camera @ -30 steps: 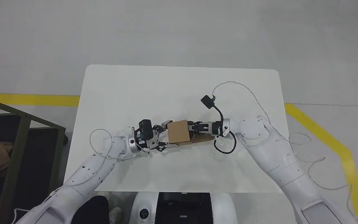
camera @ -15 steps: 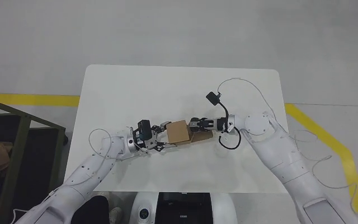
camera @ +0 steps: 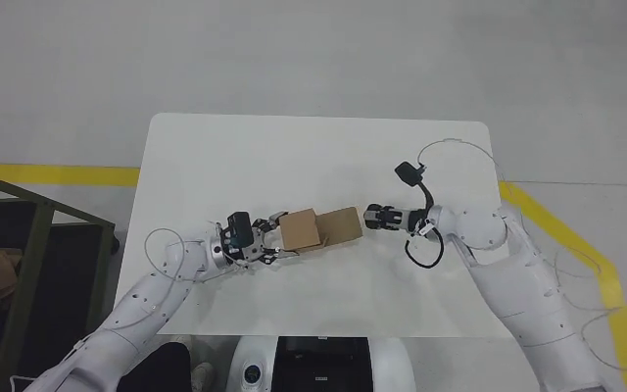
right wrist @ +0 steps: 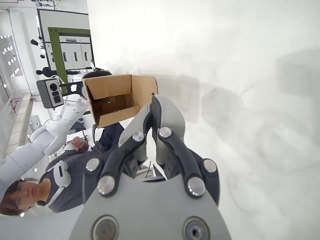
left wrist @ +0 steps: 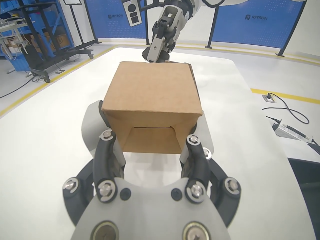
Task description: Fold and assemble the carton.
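Observation:
A brown carton is held on its side in the air above the front middle of the white table. My left gripper is shut on its left end, and in the left wrist view its fingers press both sides of the carton. The carton's open end faces my right gripper, showing the hollow inside and a loose flap. In the top view my right gripper is shut, with its tips right at the carton's right edge. The left wrist view has the right gripper just behind the carton's far edge.
Wide bare tabletop lies behind and to both sides of the carton. The table's front edge is close to both arms. An olive metal frame stands on the floor left of the table.
My right gripper has drawn back to the right, from over the carton's right part to just past its edge. The left gripper and carton have shifted slightly left.

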Action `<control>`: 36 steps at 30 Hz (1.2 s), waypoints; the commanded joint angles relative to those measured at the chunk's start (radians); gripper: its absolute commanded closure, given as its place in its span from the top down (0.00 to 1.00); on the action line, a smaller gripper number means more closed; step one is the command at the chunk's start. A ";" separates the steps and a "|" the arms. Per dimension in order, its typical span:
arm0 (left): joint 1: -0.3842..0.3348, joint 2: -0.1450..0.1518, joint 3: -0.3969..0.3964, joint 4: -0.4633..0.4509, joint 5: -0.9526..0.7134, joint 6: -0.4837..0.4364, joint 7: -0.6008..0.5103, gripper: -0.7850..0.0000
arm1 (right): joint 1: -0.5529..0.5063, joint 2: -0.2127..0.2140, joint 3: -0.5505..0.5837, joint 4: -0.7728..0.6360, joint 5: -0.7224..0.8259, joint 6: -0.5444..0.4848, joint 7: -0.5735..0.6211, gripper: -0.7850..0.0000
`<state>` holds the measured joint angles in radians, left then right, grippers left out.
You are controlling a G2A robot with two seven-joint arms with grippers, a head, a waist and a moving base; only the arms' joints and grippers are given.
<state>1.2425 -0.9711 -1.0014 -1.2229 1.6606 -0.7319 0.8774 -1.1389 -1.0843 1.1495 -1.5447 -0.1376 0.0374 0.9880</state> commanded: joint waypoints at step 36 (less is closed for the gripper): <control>-0.051 -0.006 0.075 -0.037 0.072 -0.094 -0.032 0.47 | 0.017 -0.028 -0.117 0.059 0.196 -0.086 0.020 0.00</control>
<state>1.1923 -0.9769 -0.9283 -1.2613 1.7335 -0.8286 0.8452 -1.1279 -1.1099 1.0396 -1.4929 0.0547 -0.0463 1.0096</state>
